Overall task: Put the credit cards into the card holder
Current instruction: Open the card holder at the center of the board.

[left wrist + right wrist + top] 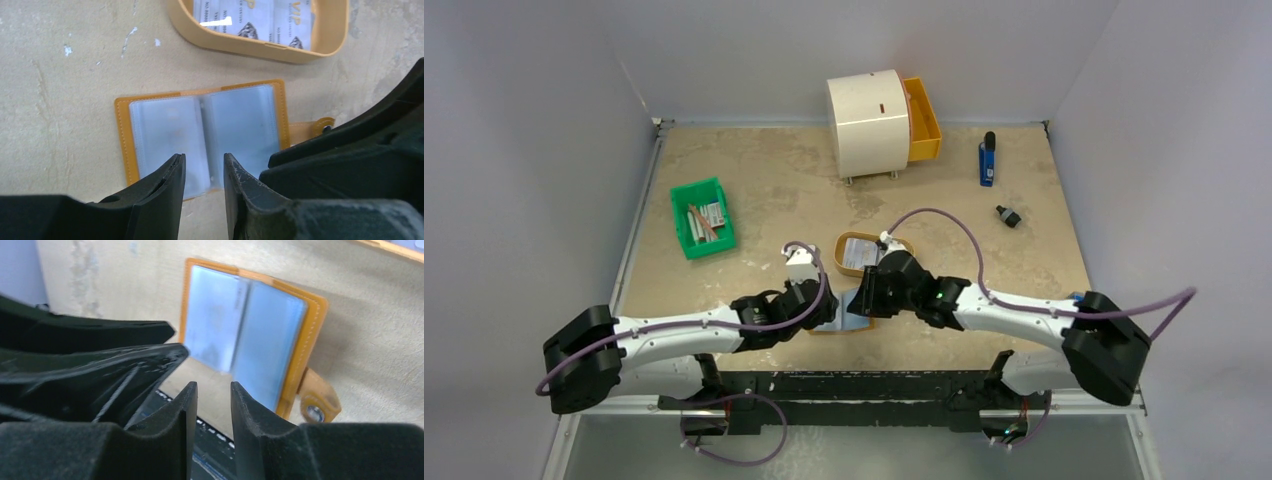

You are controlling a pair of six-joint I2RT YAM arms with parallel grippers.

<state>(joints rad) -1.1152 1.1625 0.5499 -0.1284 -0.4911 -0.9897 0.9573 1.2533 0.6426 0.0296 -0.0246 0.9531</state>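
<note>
The card holder [205, 132] lies open and flat on the table, an orange-tan wallet with clear sleeves facing up and its snap flap [317, 402] sticking out to one side. Credit cards [250, 15], pale with dark print, lie in the oval tan tray [260, 47] just beyond it. My left gripper [204, 162] is open over the holder's near edge, with nothing between its fingers. My right gripper [212, 387] is also open and empty, close beside the holder [250, 325]. From above, both grippers [829, 312] [866, 298] meet over the holder [852, 314].
A green bin [702, 217] with sticks stands at the left. A white round cabinet [869, 122] with its orange drawer [921, 120] pulled out stands at the back. A blue object [987, 160] and a small black object [1008, 216] lie at the right.
</note>
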